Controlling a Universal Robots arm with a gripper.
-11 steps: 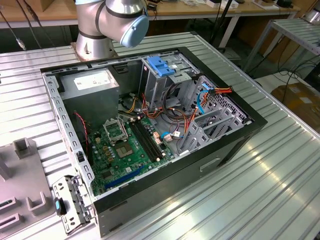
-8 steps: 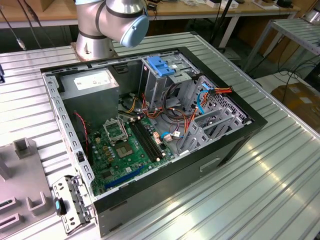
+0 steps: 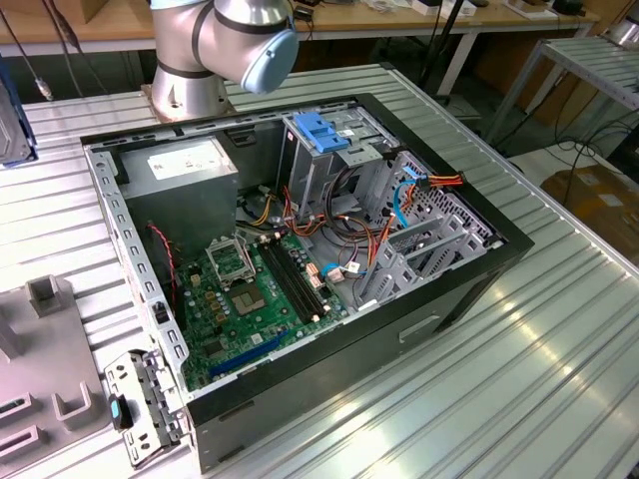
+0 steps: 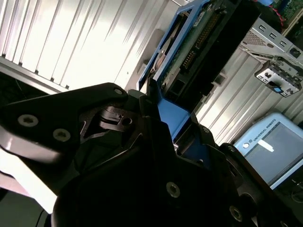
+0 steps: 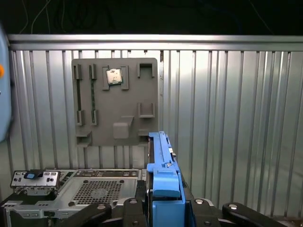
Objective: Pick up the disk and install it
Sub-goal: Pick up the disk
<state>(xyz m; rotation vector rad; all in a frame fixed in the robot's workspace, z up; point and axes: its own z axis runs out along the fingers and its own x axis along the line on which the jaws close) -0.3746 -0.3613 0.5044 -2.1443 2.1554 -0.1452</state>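
Observation:
The disk (image 5: 161,163) stands edge-on between my gripper's (image 5: 163,208) black fingers, its blue rail and end tab towards the camera. In the second wrist view the disk (image 4: 191,52) shows its dark body, its connector pins and a blue rail running into the gripper (image 4: 173,125), which is shut on the blue end. In the first wrist view the disk hangs above the ribbed metal table (image 5: 227,109), beside the computer case (image 5: 90,189). In the exterior view the open computer case (image 3: 300,259) lies on the table with its drive cage (image 3: 334,170) at the back, under a light-blue latch plate (image 3: 319,130).
A grey fixture plate (image 5: 116,101) holding a small chip (image 5: 113,75) lies on the table beyond the disk. A hinged metal latch on the case stands open by its near corner. The arm's base (image 3: 195,70) stands behind the case. A pendant with a screen (image 4: 272,142) lies nearby.

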